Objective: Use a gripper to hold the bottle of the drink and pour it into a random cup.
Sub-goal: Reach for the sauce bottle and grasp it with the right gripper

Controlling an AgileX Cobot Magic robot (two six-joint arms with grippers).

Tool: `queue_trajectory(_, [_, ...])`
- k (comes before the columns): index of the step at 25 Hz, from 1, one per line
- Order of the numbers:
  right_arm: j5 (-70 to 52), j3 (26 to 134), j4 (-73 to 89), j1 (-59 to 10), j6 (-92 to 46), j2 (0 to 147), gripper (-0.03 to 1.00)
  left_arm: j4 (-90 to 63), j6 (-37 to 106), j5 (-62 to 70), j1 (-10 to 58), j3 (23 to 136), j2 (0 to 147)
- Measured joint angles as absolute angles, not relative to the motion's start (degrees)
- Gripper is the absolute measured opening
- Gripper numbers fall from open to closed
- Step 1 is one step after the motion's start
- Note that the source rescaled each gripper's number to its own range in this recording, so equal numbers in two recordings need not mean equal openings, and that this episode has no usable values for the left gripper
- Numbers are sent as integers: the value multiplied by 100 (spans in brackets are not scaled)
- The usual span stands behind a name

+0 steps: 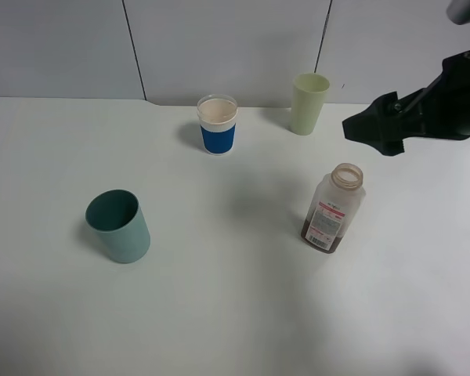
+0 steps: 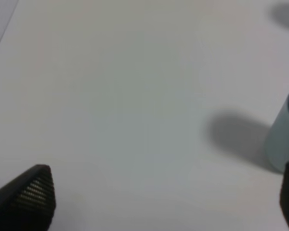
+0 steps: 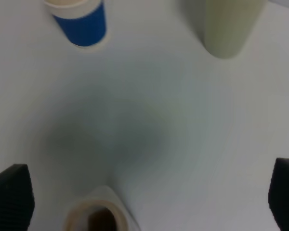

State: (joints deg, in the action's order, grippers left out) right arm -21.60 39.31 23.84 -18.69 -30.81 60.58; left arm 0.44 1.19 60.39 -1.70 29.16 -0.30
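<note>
Teal cup (image 1: 118,225) sits far left on the white table (image 1: 219,313); we see our left gripper (image 2: 159,199) only in its wrist view, jaws spread wide w/ nothing btwn them. Next, at the back, the blue-and-white cup (image 1: 218,125) and pale green cup (image 1: 309,103). The bottle of the drink (image 1: 334,207) stands uncapped right of centre. Our right gripper (image 1: 370,133) hovers near it, not touching, fingers wide apart, empty

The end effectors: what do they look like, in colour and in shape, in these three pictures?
The right end effector is matte black and angular, on a black arm. Its fingers are black and finely ribbed. Of the left end effector only two black fingertips show, one ribbed and tapering. No markings are visible.
</note>
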Motion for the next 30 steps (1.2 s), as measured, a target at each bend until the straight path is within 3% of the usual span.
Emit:
queue_trajectory(7, [-1984,3931,2361,-2703,-3179,6058,98,44,119,6039,-170,2916,-30])
queue_trajectory(30, [-1966,3024,1971,-2741,-3172,6058,98,44,119,6039,-170,2916,-30])
